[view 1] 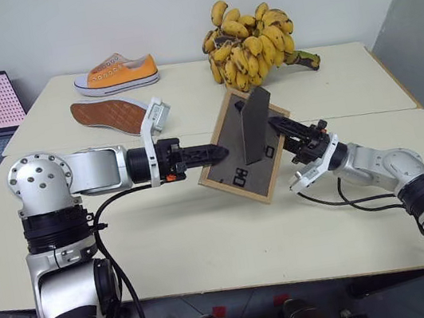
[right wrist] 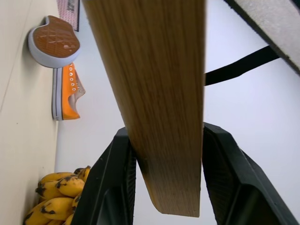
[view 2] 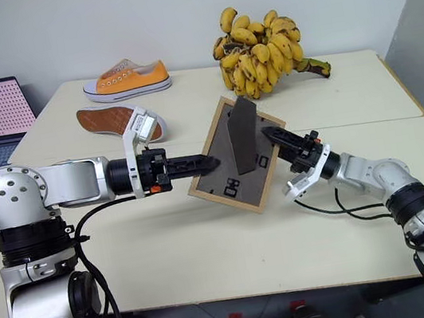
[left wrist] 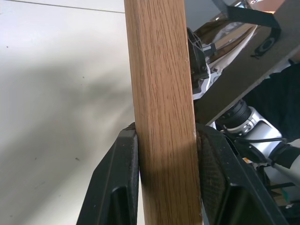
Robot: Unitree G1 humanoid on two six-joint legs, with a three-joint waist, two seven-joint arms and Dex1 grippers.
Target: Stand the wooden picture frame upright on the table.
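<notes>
Head views show the wooden picture frame (view 1: 244, 147) tilted above the table (view 1: 209, 240), dark back and stand flap toward the camera, held between the left gripper (view 1: 218, 153) and the right gripper (view 1: 281, 125). Bananas (view 1: 251, 40) and two orange shoes (view 1: 116, 73) lie behind. Left wrist view: both fingers (left wrist: 117, 187) press the wood edge. Right wrist view: the fingers (right wrist: 224, 178) stand on both sides of the wood edge; whether they clamp it, I cannot tell.

Silver arm housings, screw-studded round shoulder joints, loose black cables, black two-fingered left hand (view 1: 215, 153) (orange accent behind)
</notes>
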